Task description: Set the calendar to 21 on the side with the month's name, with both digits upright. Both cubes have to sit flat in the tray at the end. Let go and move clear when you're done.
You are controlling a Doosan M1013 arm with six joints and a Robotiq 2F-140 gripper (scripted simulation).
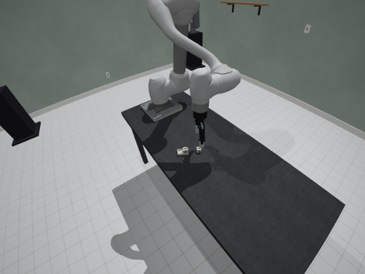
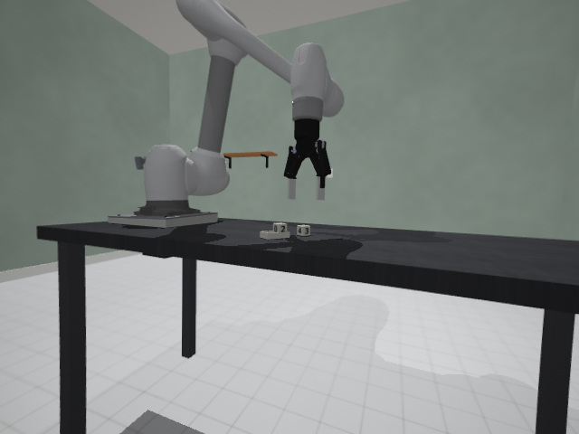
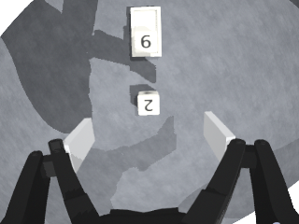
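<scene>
The tray lies on the table; no month's name is readable. One white cube sits in the tray end nearer the loose cube. It shows 0 and 2 on its sides in the exterior view and a 9-like digit on top in the wrist view. The other cube stands on the table beside the tray, with 4 and 3 on its sides and an upside-down 2 on top in the wrist view. My gripper is open and empty, above the loose cube.
The dark table carries the arm's base plate behind the tray. The table's long edge runs close by the tray in the top view. A wall shelf is far off in the background.
</scene>
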